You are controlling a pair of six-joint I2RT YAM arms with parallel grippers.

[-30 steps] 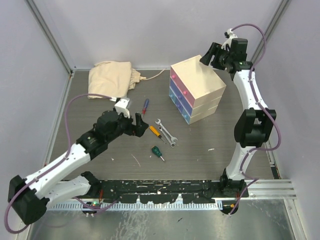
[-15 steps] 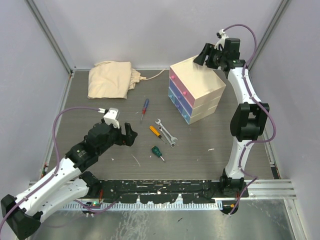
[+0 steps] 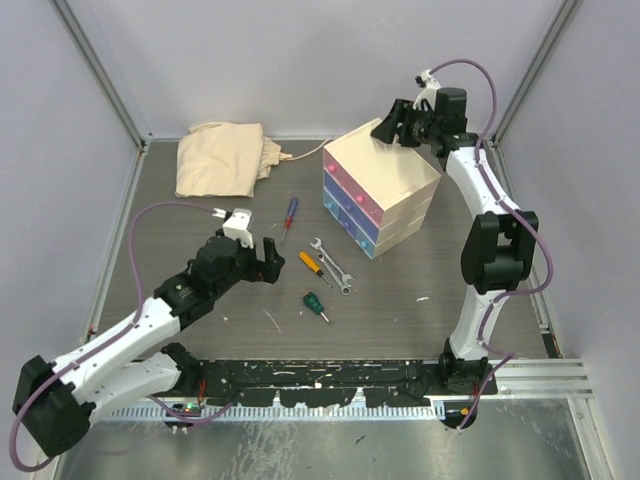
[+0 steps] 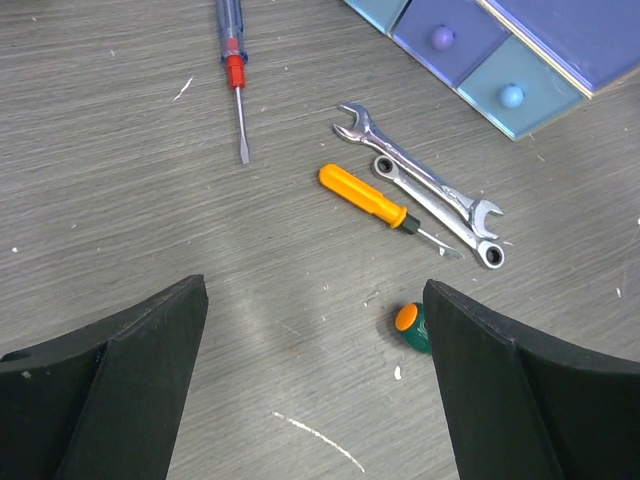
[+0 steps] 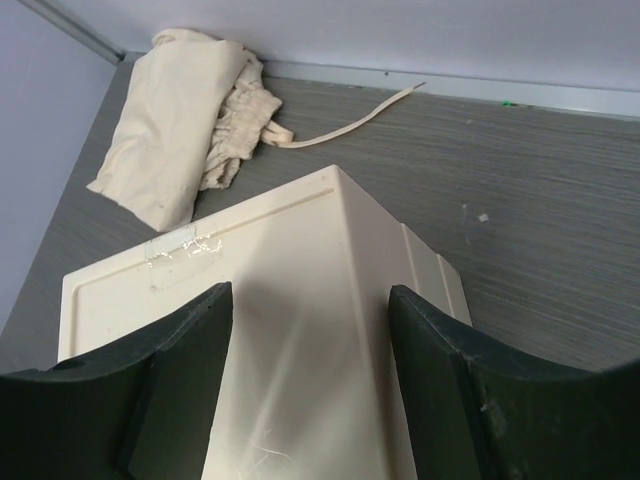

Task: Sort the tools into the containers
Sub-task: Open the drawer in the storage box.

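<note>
The cream chest (image 3: 385, 180) holds pink (image 3: 343, 184), blue (image 3: 352, 212) and light-blue (image 3: 366, 240) drawers, all closed. My right gripper (image 3: 386, 130) is open, its fingers straddling the top rear corner of the chest (image 5: 300, 260). On the table lie an orange-handled screwdriver (image 4: 365, 196), two silver spanners (image 4: 415, 172), a stubby green screwdriver (image 4: 412, 326) and a blue-and-red screwdriver (image 4: 231, 60). My left gripper (image 4: 315, 300) hangs open above bare table just left of these tools, holding nothing. The green screwdriver sits by its right finger. Pliers and adjustable wrench are out of view.
A folded cream cloth bag (image 3: 222, 157) with a loose drawstring (image 5: 350, 115) lies at the back left. Grey walls and metal frame posts enclose the table. White scratches mark the tabletop (image 4: 320, 445) near the left gripper.
The chest has slid and turned left toward the tools, with the right gripper following at its rear corner. The left arm drew back, then came forward again.
</note>
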